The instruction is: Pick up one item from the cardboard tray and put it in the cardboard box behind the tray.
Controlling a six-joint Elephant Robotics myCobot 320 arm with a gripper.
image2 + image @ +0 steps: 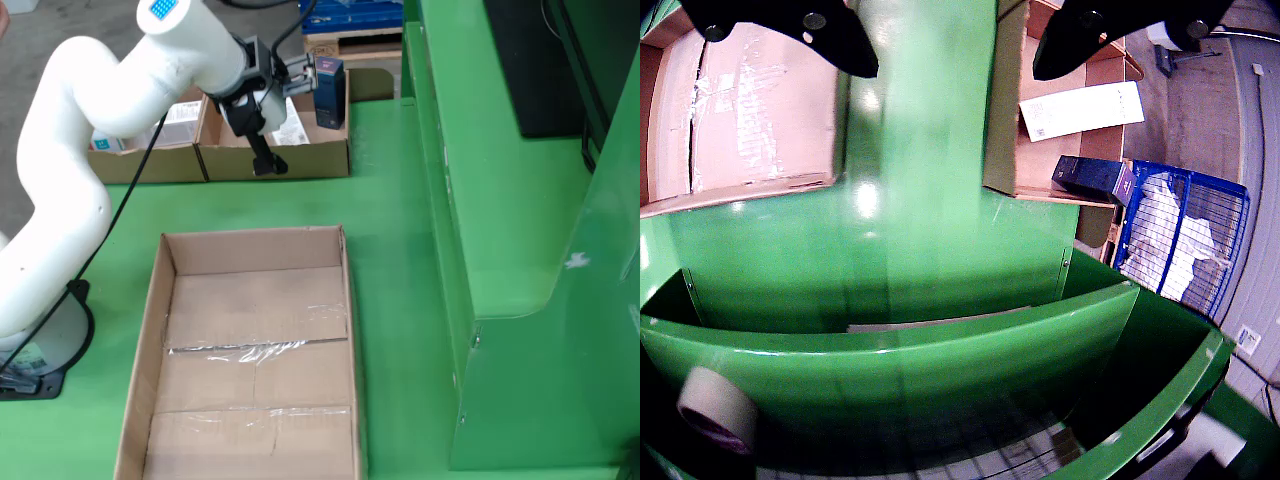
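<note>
In the fixed view the dark box (329, 92) stood upright in the tray (300, 158), its long axis vertical, at about one o'clock from the gripper (268, 160) and well apart from it; in the wrist view the same dark box (1092, 178) lay with its long axis running left to right, at six o'clock from a white carton (1081, 110) lying flat in the tray (1040, 150); the gripper (955, 55) had its two black fingers (830, 30) spread wide with nothing between them; the surface was a green table (390, 240), with a green metal wall rising on the right of the fixed view; a blue wire basket (1185, 240) holding white bags stood on grey floor at the right of the wrist view; a roll of tape (718, 408) sat at seven o'clock there; the big box (250, 350) lay open at the fixed view's six o'clock, only tape across its bottom; a second tray (140, 160) at ten o'clock held a white pack; the white arm (110, 110) reached in from the left.
</note>
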